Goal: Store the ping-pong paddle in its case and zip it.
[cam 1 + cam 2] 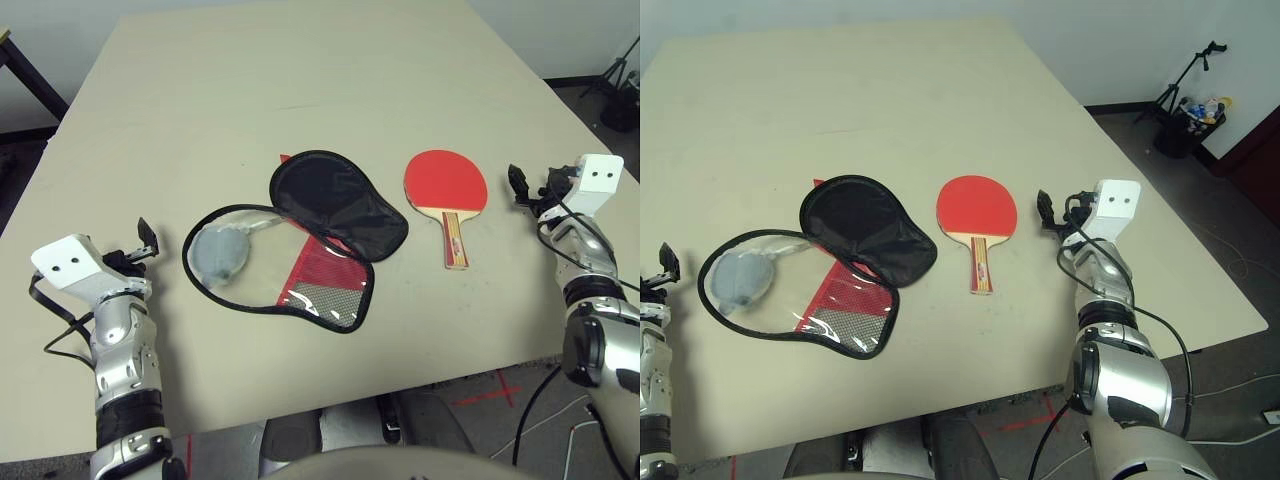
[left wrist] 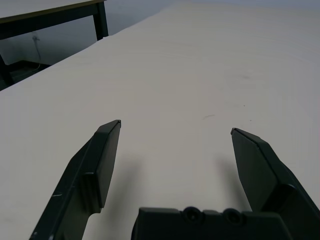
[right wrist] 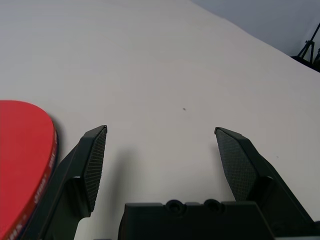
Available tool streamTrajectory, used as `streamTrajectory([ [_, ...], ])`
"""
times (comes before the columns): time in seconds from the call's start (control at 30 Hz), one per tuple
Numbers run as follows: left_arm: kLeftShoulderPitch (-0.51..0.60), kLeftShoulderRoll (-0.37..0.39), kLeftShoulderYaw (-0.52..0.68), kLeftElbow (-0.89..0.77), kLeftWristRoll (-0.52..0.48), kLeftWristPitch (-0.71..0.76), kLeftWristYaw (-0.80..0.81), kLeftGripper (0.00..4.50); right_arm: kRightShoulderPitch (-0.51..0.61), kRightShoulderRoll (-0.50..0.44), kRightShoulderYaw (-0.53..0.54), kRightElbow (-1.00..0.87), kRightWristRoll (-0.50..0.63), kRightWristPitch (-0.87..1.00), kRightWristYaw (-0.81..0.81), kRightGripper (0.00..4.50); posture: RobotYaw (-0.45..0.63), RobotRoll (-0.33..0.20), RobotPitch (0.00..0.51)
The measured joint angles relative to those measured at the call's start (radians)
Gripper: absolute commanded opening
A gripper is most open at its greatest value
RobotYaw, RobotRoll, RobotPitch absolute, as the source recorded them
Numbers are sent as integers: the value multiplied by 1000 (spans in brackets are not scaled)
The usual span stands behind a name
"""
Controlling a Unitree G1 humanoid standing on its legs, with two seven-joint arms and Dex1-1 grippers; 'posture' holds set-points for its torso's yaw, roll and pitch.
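The ping-pong paddle (image 1: 446,185) lies flat right of the table's middle, red face away from me, wooden handle (image 1: 455,240) toward me. Its red edge (image 3: 25,150) shows beside one finger in the right wrist view. Left of it the case (image 1: 290,240) lies unzipped and spread open: the black side (image 1: 335,200) is folded back, the clear and red side (image 1: 270,275) lies flat with a grey plush charm (image 1: 218,255) on it. My right gripper (image 1: 522,186) stands open just right of the paddle. Open too, my left gripper (image 1: 146,240) hovers left of the case over bare table.
The beige table (image 1: 330,80) stretches far beyond the objects. Its front edge runs close to me, with floor and red tape marks (image 1: 490,392) below. A second table's dark legs (image 2: 55,17) stand off to the left. A tripod and clutter (image 1: 1190,100) sit on the floor at right.
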Motion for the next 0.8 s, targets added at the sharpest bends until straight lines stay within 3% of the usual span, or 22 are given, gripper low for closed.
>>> streamTrajectory([
  [0.23,-73,0,-38,40,1,0,-31,4500,9,-2,-6,-35,14,1,-4,4467,12,0,152],
  [0.4,-160,136,-24,51,-27,30,-93,4500,2,-2,-7,-121,24,89,-46,4467,42,0,147],
  [0.67,-262,358,-44,-45,-148,225,-358,4500,34,5,14,-473,69,470,-76,4467,16,0,138],
  [0.8,-338,400,-86,-61,-197,335,-487,4500,91,14,48,-746,108,780,-125,4467,-19,0,135],
])
